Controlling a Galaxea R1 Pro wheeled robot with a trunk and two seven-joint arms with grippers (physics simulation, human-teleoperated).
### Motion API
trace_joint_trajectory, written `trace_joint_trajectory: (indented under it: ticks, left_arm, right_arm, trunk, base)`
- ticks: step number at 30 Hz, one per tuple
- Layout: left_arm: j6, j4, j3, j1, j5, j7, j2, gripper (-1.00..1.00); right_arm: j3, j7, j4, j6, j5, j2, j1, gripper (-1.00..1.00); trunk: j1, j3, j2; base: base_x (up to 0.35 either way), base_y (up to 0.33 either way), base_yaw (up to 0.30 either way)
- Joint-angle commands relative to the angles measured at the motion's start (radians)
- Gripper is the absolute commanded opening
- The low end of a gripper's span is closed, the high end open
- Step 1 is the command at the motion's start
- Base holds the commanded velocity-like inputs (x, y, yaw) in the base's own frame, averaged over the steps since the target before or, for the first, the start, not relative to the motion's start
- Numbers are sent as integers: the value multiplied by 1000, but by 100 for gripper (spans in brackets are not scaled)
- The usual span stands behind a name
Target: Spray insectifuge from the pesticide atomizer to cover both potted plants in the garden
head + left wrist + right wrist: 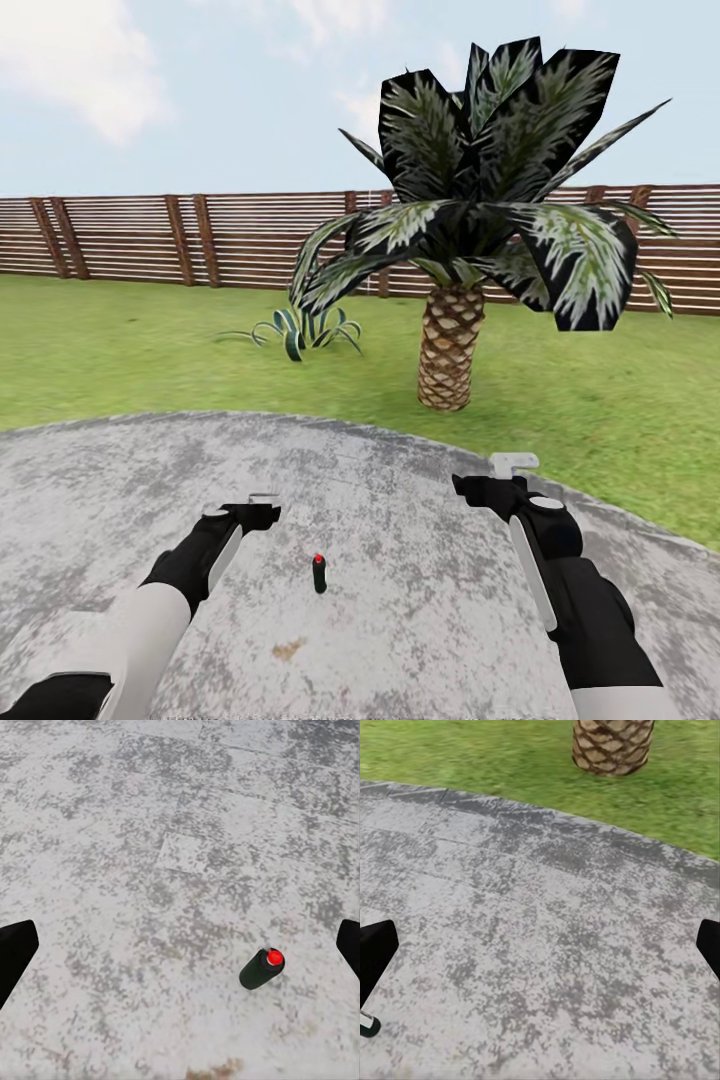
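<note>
Mottled grey stone slab [400, 560] before the palm, fenced lawn behind.
A small dark green, red-capped bottle [319, 573] stands between my left gripper [262, 500] and right gripper [510, 466], fingers apart.

The stone slab [400, 560] takes up the lower half of the head frame, with the lawn [120, 350] behind it and the fence [150, 240] across the middle. The pesticide atomizer [320, 573] stands upright on the slab at lower centre, between the left end effector [262, 505] and the right end effector [500, 475] (nearer the left). The palm [450, 340] rises right of centre on the lawn; a low spiky plant [300, 332] sits to its left.
</note>
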Motion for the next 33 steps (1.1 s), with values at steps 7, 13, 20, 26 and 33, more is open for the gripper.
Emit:
trace_joint_trajectory:
  ticks: [7, 13, 20, 26, 33]
  left_arm:
    - [-84, -1, -2, 0, -2, 0, 0, 100]
    - [-175, 1, -2, 0, -3, 0, 0, 100]
    - [-216, 3, -2, 4, -4, 0, 1, 100]
    - [-218, 2, -2, 9, -4, 0, 1, 100]
    - [-218, 2, -2, 10, -4, 0, 2, 100]
  right_arm:
    - [0, 0, -1, 5, 0, 0, -1, 100]
    - [0, 0, -1, 5, 0, 0, -1, 100]
    - [0, 0, -1, 5, 0, 0, -1, 100]
    - [0, 0, -1, 5, 0, 0, -1, 100]
    - [0, 0, -1, 5, 0, 0, -1, 100]
  trunk:
    - [6, -27, -9]
    - [9, -51, -11]
    - [12, -78, -12]
    - [15, -101, -14]
    - [18, -128, -15]
  base:
    - [0, 0, 0]
    - [0, 0, 0]
    - [0, 0, 0]
    - [0, 0, 0]
    - [0, 0, -97]
